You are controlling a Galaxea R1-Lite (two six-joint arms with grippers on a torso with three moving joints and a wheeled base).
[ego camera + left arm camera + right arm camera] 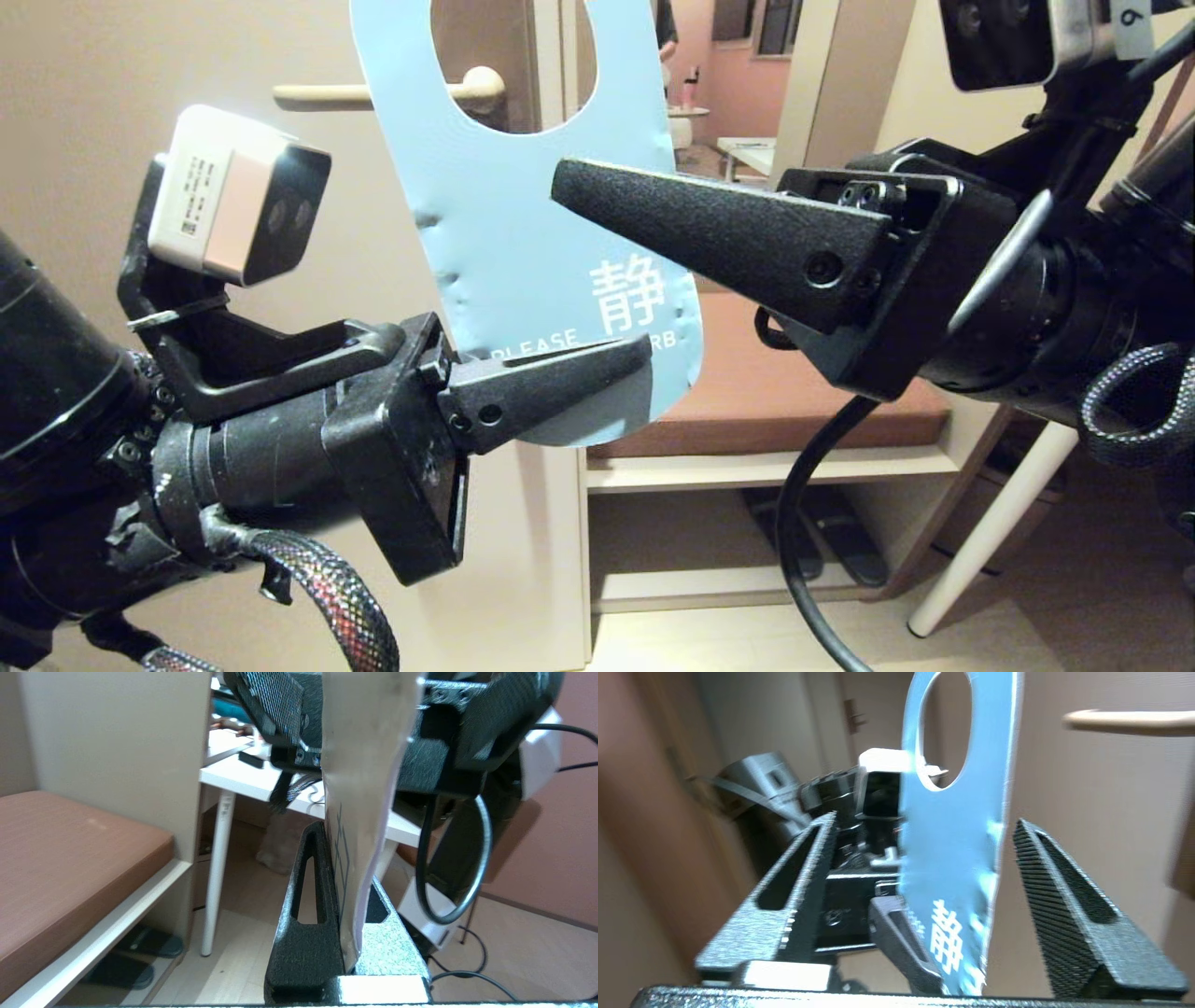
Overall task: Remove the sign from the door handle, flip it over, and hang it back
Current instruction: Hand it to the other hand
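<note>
The sign (523, 233) is off the door handle (373, 94) and turns its blue-grey face, with white characters and "PLEASE", toward my head camera. My left gripper (644, 353) is shut on the sign's lower rounded end and holds it upright in front of the door. In the left wrist view the card (364, 765) is pinched edge-on between those fingers (303, 933). My right gripper (924, 819) stands open around the sign (957, 835) at mid height, one finger on each side, neither touching it. The cream lever (1129, 721) shows beyond, partly through the sign's hole.
The beige door (93, 140) fills the left. To the right are a brown cushioned bench (775, 401), a shelf with slippers (840, 546) under it, a white table leg (999, 523) and a hanging black cable (803, 523).
</note>
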